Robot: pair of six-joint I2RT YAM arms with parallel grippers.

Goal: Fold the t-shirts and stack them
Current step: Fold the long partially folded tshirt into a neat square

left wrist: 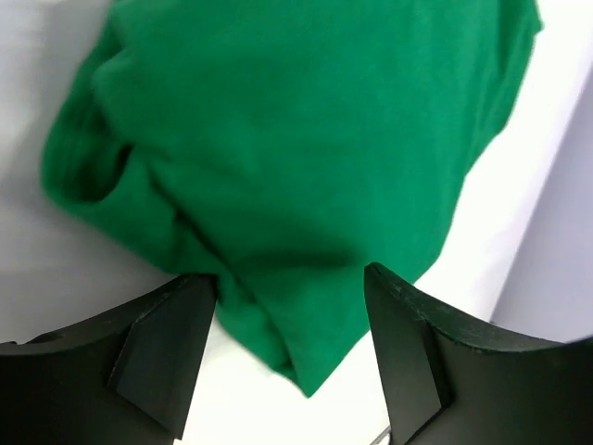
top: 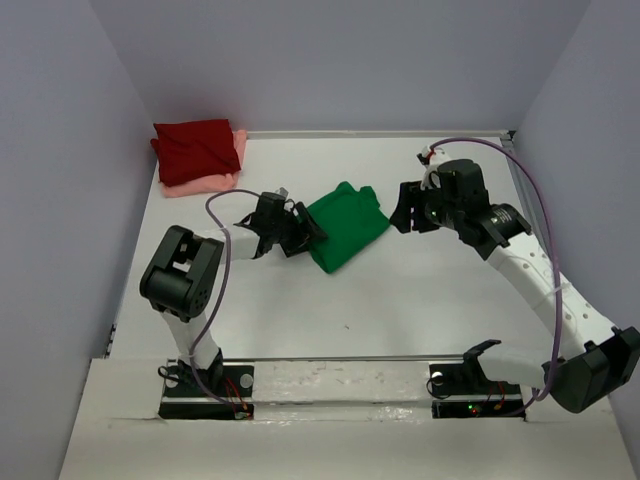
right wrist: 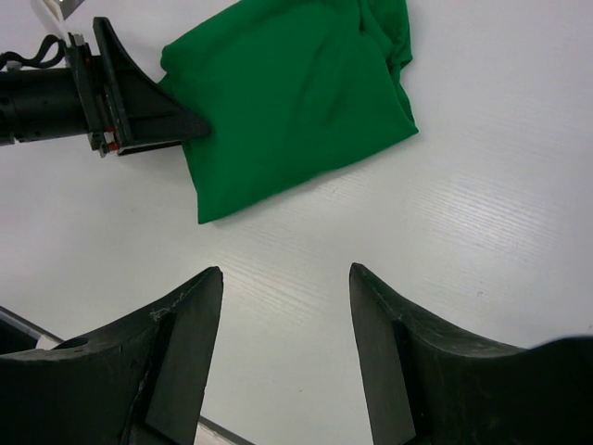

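The green t-shirt is lying folded into a rough, slightly rumpled rectangle near the middle of the white desk, set at an angle between the two arms. The left tool is reaching in at the shirt's left edge with its jaws standing wide open; in the left wrist view a folded corner of the green cloth is lying in the gap between the two fingers, which are not closing on it, and whether they are touching the cloth cannot be told. The right tool is hanging just beside the shirt's right side, partly open and gripping nothing; in its own wrist view only bare desk is showing between its fingers, with the shirt lying beyond them. In the far left corner the dark red t-shirt is sitting folded on top of the salmon pink t-shirt, well apart from the green one.
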